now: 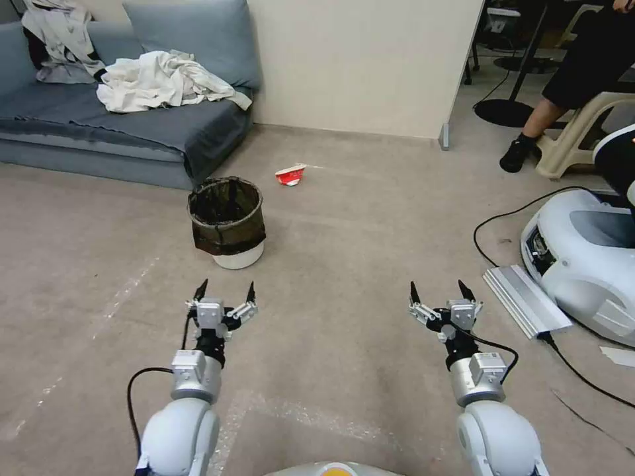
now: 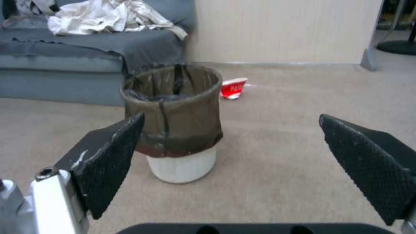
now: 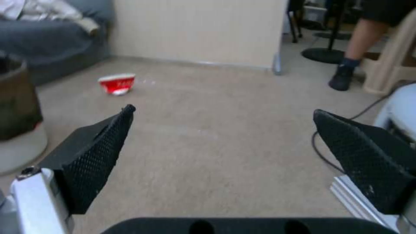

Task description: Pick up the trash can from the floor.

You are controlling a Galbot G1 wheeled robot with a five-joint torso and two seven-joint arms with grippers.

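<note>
The trash can (image 1: 227,221) is a small round white bin with a dark bag folded over its rim, standing upright on the beige floor (image 1: 344,238) near the sofa corner. In the left wrist view the trash can (image 2: 173,120) stands just ahead of my fingers. My left gripper (image 1: 225,289) hovers open a short way in front of the can, nothing between its fingers. My right gripper (image 1: 435,289) is open too, out to the right over bare floor. In the right wrist view, the can's side (image 3: 17,107) shows at the edge.
A crushed red-and-white cup (image 1: 290,174) lies beyond the can. A grey sofa (image 1: 99,125) with heaped cloths sits at the back left. On the right are a white machine (image 1: 582,258), a grey slatted panel (image 1: 526,301), black cables (image 1: 503,218) and a seated person's leg (image 1: 529,132).
</note>
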